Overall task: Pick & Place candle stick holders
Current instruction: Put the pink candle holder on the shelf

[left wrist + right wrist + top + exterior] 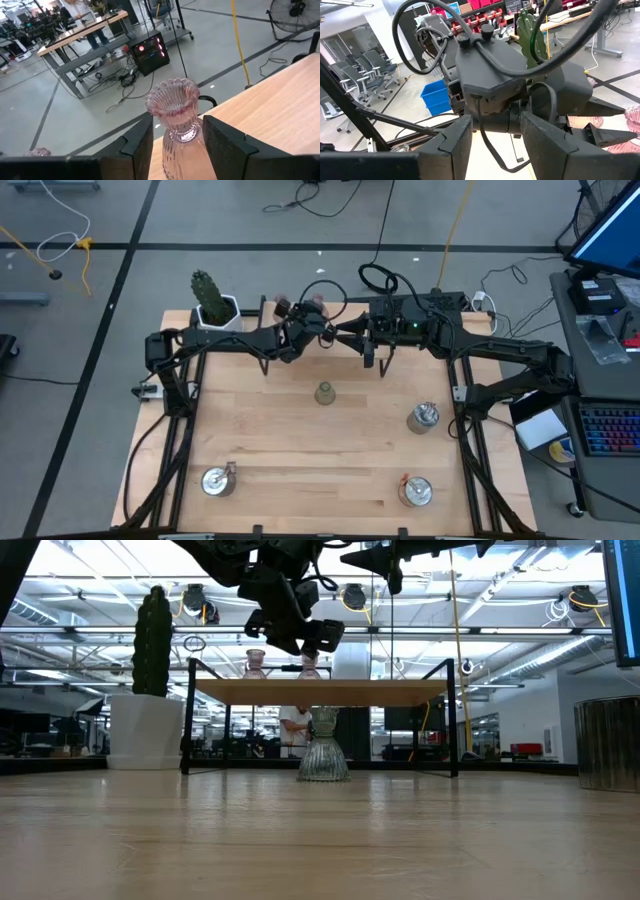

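Setting: robotics lab, open-plan | Evidence: grey taped floor (200, 220) with loose cables (330, 195); workbenches (80, 37); rolling chairs (367, 80); floor fan (295, 12); exposed ceiling ducts (520, 590); keyboard (610, 430) beside the wooden table (300, 450)

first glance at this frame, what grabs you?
Both arms meet at the table's far edge: the left gripper has its fingers on either side of a pale pink glass holder, and the right gripper hangs empty close beside it. The olive-green holder stands alone mid-table.
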`<state>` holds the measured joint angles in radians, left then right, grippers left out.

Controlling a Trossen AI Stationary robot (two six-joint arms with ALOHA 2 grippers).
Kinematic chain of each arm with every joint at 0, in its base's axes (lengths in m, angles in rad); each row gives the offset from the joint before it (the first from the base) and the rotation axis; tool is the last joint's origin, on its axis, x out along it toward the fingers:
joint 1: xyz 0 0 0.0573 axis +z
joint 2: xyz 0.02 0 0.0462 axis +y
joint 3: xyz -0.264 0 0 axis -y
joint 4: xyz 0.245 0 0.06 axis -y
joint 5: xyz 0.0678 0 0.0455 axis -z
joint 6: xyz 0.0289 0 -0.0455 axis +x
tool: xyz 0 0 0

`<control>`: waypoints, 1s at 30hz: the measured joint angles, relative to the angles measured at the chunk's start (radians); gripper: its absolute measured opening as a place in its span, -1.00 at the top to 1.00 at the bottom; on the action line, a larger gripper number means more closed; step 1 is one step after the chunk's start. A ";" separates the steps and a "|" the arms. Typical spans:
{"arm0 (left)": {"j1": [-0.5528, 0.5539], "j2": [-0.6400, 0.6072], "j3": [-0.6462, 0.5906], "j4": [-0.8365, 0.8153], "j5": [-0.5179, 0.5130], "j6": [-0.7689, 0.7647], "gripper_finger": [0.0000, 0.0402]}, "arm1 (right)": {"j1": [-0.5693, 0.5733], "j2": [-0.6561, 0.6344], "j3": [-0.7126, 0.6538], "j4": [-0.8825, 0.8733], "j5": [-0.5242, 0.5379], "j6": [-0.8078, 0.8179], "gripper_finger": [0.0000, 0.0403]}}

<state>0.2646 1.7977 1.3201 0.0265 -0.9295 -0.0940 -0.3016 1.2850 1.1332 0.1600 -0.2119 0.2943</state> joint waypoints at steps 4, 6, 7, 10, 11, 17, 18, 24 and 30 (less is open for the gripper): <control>-0.009 0.000 0.000 0.000 -0.044 0.028 0.15 | 0.000 0.000 0.000 0.000 0.000 0.000 0.21; -0.015 0.000 0.000 0.000 -0.057 0.033 0.15 | 0.000 0.000 0.000 0.000 0.000 0.000 0.21; -0.018 0.000 0.000 0.000 -0.063 0.036 0.15 | 0.000 0.000 0.000 0.000 0.000 0.000 0.21; -0.025 0.000 0.000 0.000 -0.068 0.038 0.15 | 0.000 0.000 0.000 0.000 0.000 0.000 0.21; -0.027 0.000 0.000 0.000 -0.069 0.042 0.15 | 0.000 0.000 0.000 0.000 0.000 0.000 0.21; -0.045 0.000 0.000 -0.002 -0.157 0.066 0.15 | 0.000 0.000 0.000 0.000 -0.002 0.000 0.21; -0.051 0.000 0.000 -0.002 -0.167 0.066 0.15 | 0.000 0.000 0.000 0.000 -0.002 0.000 0.21; -0.085 0.000 0.000 -0.022 -0.172 0.073 0.15 | 0.000 0.000 0.000 0.000 -0.003 0.000 0.21; -0.130 -0.080 0.000 -0.143 -0.171 0.009 0.15 | 0.000 0.000 0.000 0.000 -0.003 0.000 0.21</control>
<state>0.1344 1.7178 1.3201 -0.1165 -1.1004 -0.0849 -0.3012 1.2850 1.1332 0.1596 -0.2146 0.2939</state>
